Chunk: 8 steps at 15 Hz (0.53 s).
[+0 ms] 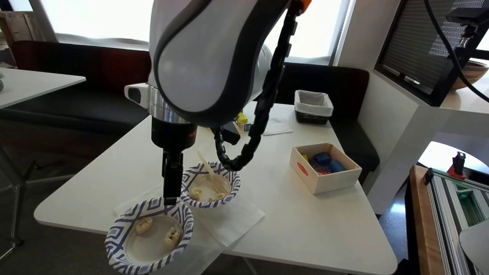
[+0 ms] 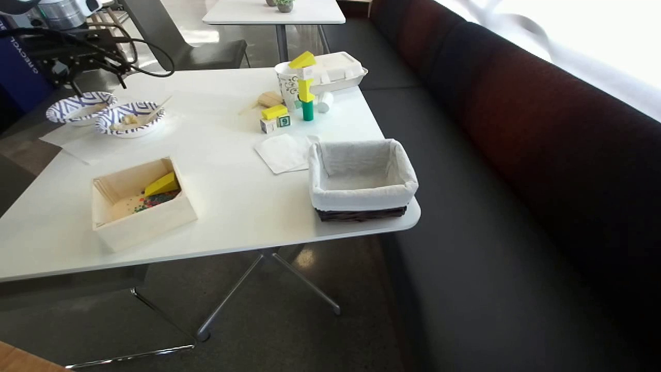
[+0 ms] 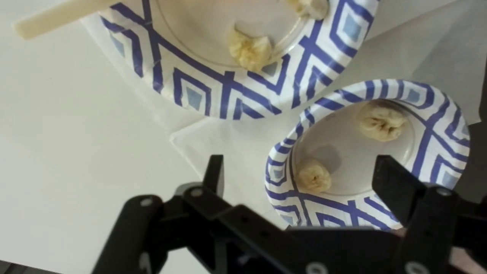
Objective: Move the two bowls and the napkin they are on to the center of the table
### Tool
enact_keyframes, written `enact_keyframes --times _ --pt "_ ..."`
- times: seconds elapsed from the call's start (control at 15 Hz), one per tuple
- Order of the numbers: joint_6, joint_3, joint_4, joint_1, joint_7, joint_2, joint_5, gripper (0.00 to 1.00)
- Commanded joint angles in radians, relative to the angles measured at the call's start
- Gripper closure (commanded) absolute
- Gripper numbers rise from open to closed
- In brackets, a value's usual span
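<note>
The white table (image 1: 298, 221) is standing beneath the arm (image 1: 208, 65), whose forearm is slanting across the top of an exterior view and whose wrist is hanging vertically near the table edge. The gripper (image 3: 299, 163) is pointing straight down. In the wrist view its fingers (image 3: 392, 182) are standing wide apart and holding nothing: one is showing over the white napkin (image 1: 233, 221), the other over the outer bowl (image 1: 148, 248). Whether a fingertip is touching that bowl's rim cannot be told.

Containers, by size: a wooden box (image 1: 336, 182) is standing on the tabletop, well apart from the gripper, containing blue pieces (image 1: 337, 166), a yellow block (image 2: 161, 184) and multicoloured material that cannot be identified. A dark woven basket (image 2: 361, 214) is occupying a table corner, its white liner (image 2: 364, 199) folding over the rim. A white carton (image 2: 338, 72) is sitting closed.

The napkin is lying beneath both bowls and draping past the table edge. The inner bowl (image 1: 235, 185) is resting over the tabletop; the outer bowl, just beside it, is projecting beyond the edge in both exterior views. A patterned cup (image 2: 285, 82) is standing near the carton, partly hidden behind stacked blocks (image 2: 305, 92). A pale fork (image 1: 208, 168) is leaning across the inner bowl's rim, with pale food pieces (image 1: 195, 193) lying by it; two more pieces (image 1: 172, 237) are lying apart in the outer bowl.
</note>
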Motion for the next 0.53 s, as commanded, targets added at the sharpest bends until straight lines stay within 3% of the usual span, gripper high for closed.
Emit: enact_keyframes --times 0.0,0.47 --pt "-0.001 0.039 0.003 -0.042 0.041 0.004 -0.055 0.00" --pt "0.028 0.046 0.041 -0.045 0.095 0.074 -0.126 0.00"
